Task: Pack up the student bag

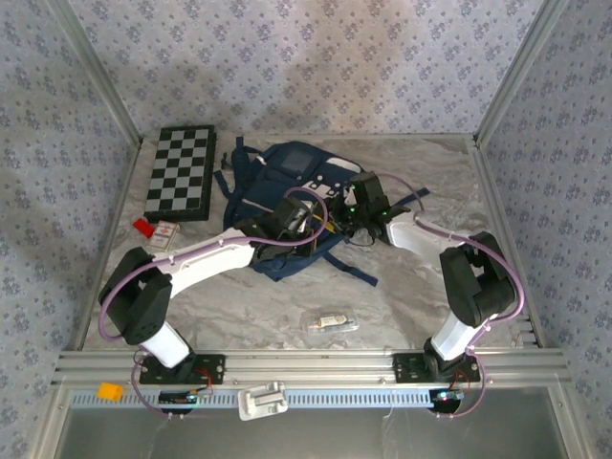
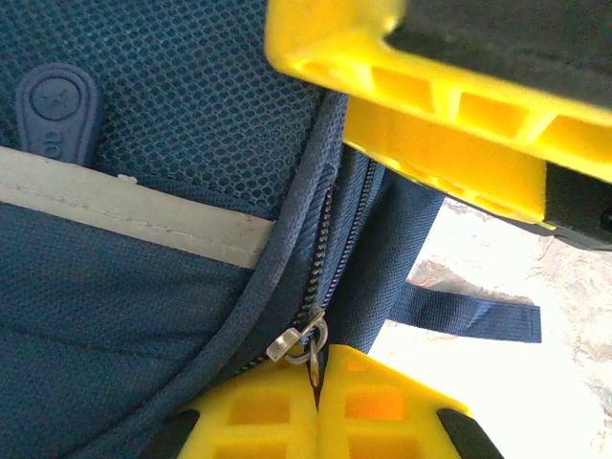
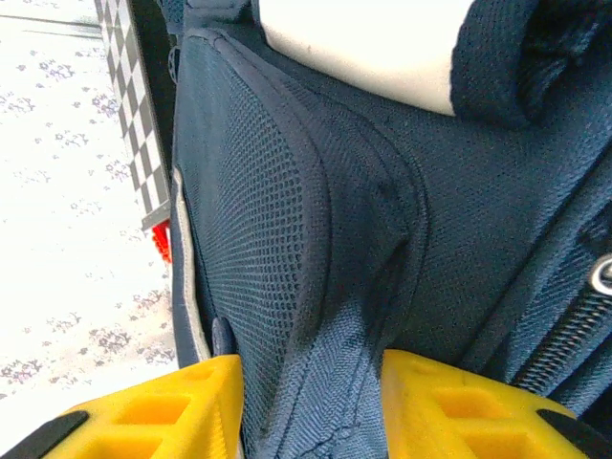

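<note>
Nearest the arms, a small clear packet lies flat on the marbled surface, well apart from everything else. Moving up, both arms reach in to the middle, and there's the bag, navy with white panels, lying in the centre of the surface with its straps trailing toward the near side. The left hand is at the bag's near-right edge, yellow fingers pressed together, and the metal zip pull sits right at the tips, its ring pinched between them. The zip runs up along the mesh pocket from there. Just to the right, the right hand has its fingers apart with a thick fold of the bag's navy fabric filling the gap, still closing, so it is not yet clamped on the bag. Out left, a red piece and a small card box rest side by side. Farther back on the left, a folded chessboard lies just beside the bag.
</note>
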Robot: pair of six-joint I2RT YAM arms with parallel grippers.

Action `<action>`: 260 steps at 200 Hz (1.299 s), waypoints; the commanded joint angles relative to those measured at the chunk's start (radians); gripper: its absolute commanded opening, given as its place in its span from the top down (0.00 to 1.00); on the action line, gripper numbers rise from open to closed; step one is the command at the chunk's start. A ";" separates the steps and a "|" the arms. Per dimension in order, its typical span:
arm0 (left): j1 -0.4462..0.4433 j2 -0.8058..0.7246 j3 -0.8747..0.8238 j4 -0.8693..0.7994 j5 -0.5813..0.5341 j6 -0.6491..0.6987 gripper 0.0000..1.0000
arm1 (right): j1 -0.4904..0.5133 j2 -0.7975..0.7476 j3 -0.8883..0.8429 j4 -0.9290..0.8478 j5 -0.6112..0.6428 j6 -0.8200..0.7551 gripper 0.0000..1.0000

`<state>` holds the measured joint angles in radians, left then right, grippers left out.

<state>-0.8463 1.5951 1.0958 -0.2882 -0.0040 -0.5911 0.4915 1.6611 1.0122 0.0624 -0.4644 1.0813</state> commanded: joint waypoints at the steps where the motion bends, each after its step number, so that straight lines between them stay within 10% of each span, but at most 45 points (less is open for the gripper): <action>1: -0.009 -0.043 0.014 -0.008 0.037 0.065 1.00 | 0.022 0.026 -0.023 0.106 0.015 0.075 0.63; 93: -0.003 -0.068 -0.001 -0.089 0.120 0.188 1.00 | -0.016 -0.046 -0.025 -0.039 0.032 -0.097 1.00; 234: 0.130 -0.140 -0.070 -0.085 0.242 0.272 1.00 | -0.168 0.013 0.189 -0.258 -0.053 -0.296 1.00; 260: 0.070 -0.104 -0.049 -0.011 0.230 0.205 1.00 | -0.173 0.042 0.246 -0.287 -0.080 -0.311 0.77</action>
<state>-0.7235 1.4841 1.0264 -0.3347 0.1944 -0.3279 0.3435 1.6863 1.1797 -0.2626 -0.5728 0.8185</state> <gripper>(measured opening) 0.044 0.147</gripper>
